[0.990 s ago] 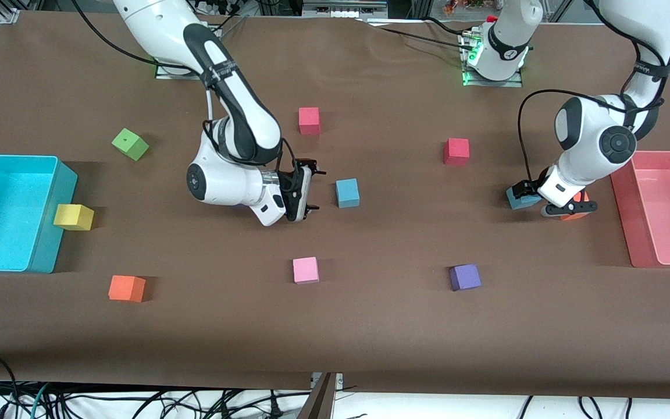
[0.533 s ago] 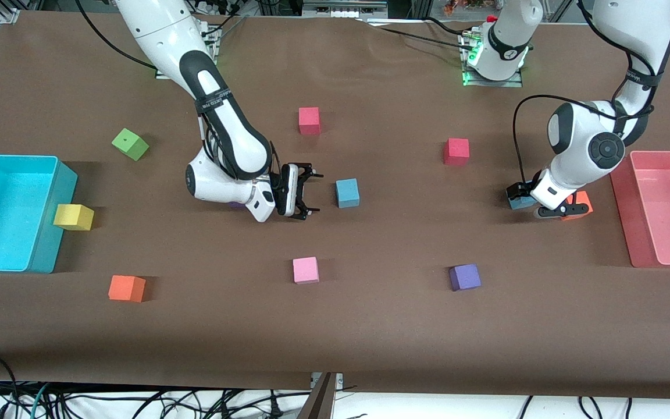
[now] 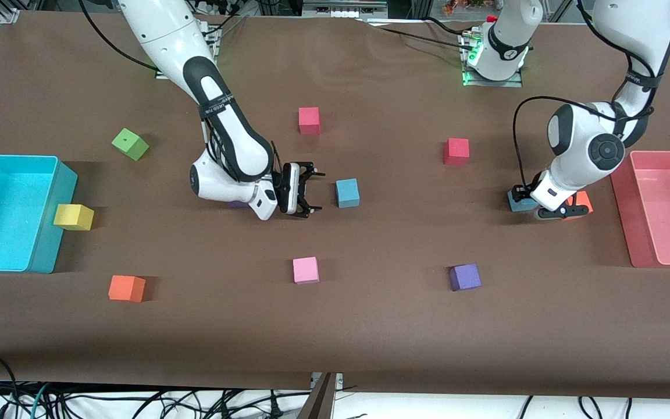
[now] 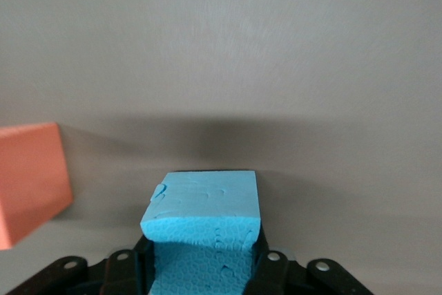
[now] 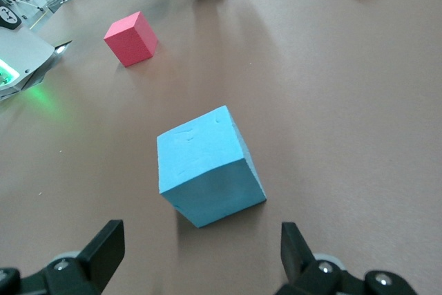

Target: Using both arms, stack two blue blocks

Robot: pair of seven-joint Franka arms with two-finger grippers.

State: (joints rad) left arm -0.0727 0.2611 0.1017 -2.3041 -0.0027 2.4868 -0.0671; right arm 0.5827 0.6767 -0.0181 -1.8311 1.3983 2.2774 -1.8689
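One blue block (image 3: 347,192) lies on the table's middle; in the right wrist view (image 5: 207,167) it sits just ahead of the fingers. My right gripper (image 3: 313,191) is open and empty, held low beside this block, a small gap away (image 5: 200,253). The second blue block (image 3: 517,202) is toward the left arm's end. My left gripper (image 3: 524,196) is shut on it, low at the table. The left wrist view shows this block (image 4: 204,202) squeezed between the two fingers of the left gripper (image 4: 204,240).
An orange cube (image 3: 579,202) sits close beside the left gripper, also in its wrist view (image 4: 31,181). A pink bin (image 3: 643,244) and cyan bin (image 3: 50,233) stand at the table's ends. Red cubes (image 3: 456,151) (image 3: 309,120), pink (image 3: 305,270), purple (image 3: 464,277), yellow (image 3: 73,216), green (image 3: 129,144) and orange (image 3: 127,288) cubes lie around.
The right gripper has shifted a little toward the middle blue block and stays open. The left wrist has dropped lower over the second blue block, which has barely moved.
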